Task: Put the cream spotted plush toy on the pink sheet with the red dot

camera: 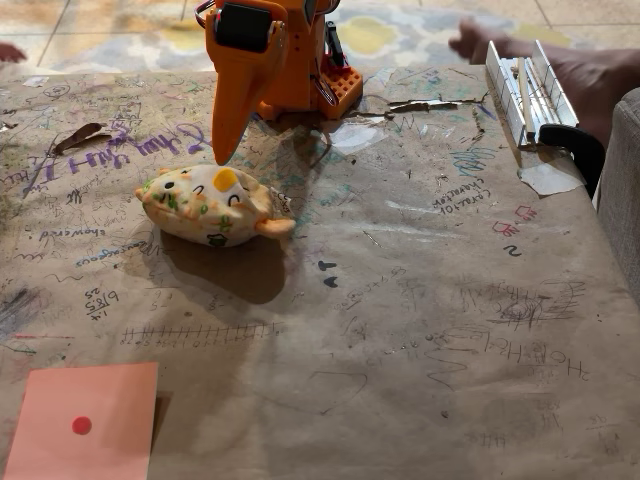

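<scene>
The cream spotted plush toy (212,206) lies on its side on the brown paper, left of the table's middle, with orange, yellow and green patches showing. My orange gripper (222,152) hangs point-down just behind and above the plush, its tip close to the top of the toy but apart from it. The fingers read as one tapered wedge with no gap, holding nothing. The pink sheet (85,422) lies flat at the near left corner, well in front of the plush, and the red dot (82,425) sits near its middle.
Scribbled brown paper (420,300) covers the table. A white slatted object (525,88) and a black clamp (577,146) sit at the back right edge. A person's foot (520,45) rests behind them. A grey cushion edge (625,190) borders the right side.
</scene>
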Controlling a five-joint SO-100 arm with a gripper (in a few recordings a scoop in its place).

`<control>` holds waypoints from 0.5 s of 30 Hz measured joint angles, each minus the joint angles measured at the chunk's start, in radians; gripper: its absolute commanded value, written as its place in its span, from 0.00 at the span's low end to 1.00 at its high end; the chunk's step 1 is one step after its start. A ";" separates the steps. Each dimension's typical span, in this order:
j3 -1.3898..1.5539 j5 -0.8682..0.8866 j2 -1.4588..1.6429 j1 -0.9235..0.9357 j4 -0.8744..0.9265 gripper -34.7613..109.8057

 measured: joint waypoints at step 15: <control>0.000 0.064 0.000 0.067 0.003 0.24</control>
